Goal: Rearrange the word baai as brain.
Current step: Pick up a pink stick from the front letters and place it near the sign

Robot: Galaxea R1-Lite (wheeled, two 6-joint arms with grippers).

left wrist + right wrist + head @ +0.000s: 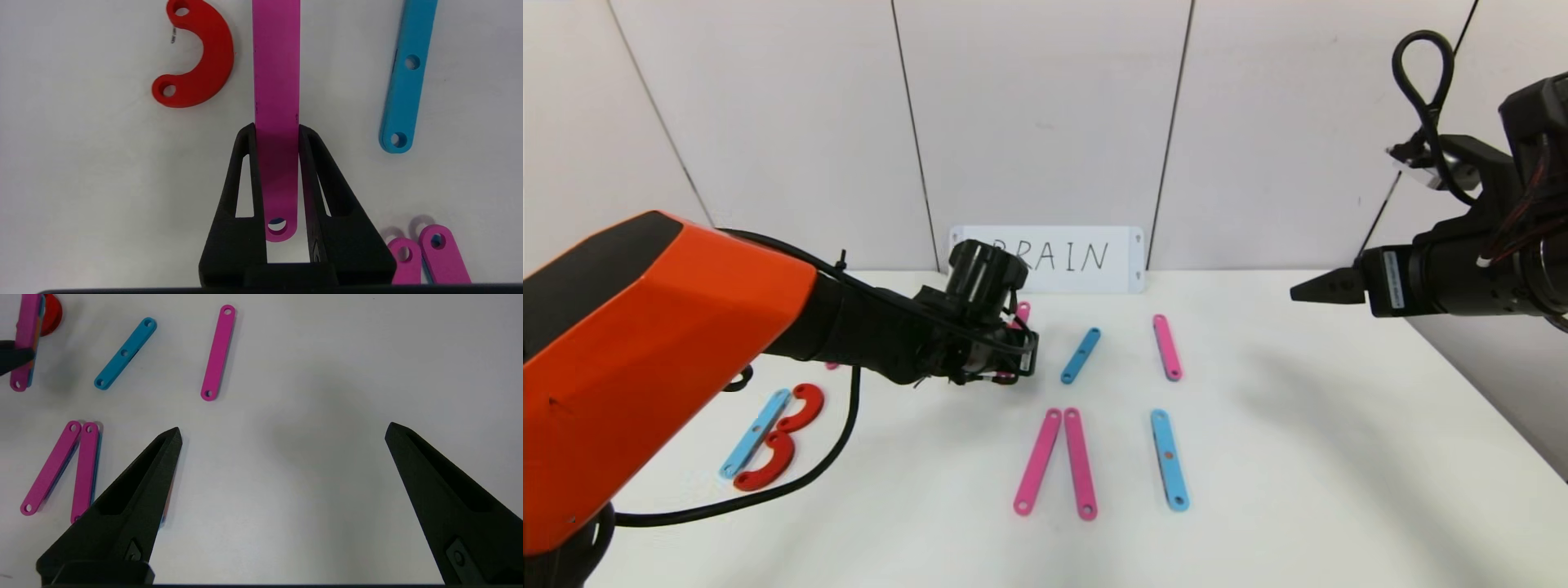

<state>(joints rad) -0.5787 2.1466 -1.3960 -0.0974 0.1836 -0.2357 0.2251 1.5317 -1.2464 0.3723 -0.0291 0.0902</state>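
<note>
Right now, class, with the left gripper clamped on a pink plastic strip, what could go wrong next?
1. The left gripper pinches the flat pink plastic strip near one holed end, so the long free end might swing or slip.
2. A red half-ring piece and a blue plastic strip lie close by; a sweep could knock them.
3. The open right gripper hovers above the white table, unable to steady anything.

Bare table point(1339, 457) lies open right of the blue strip point(1170, 460); the paired pink strips point(1058, 461) crowd the middle.
</note>
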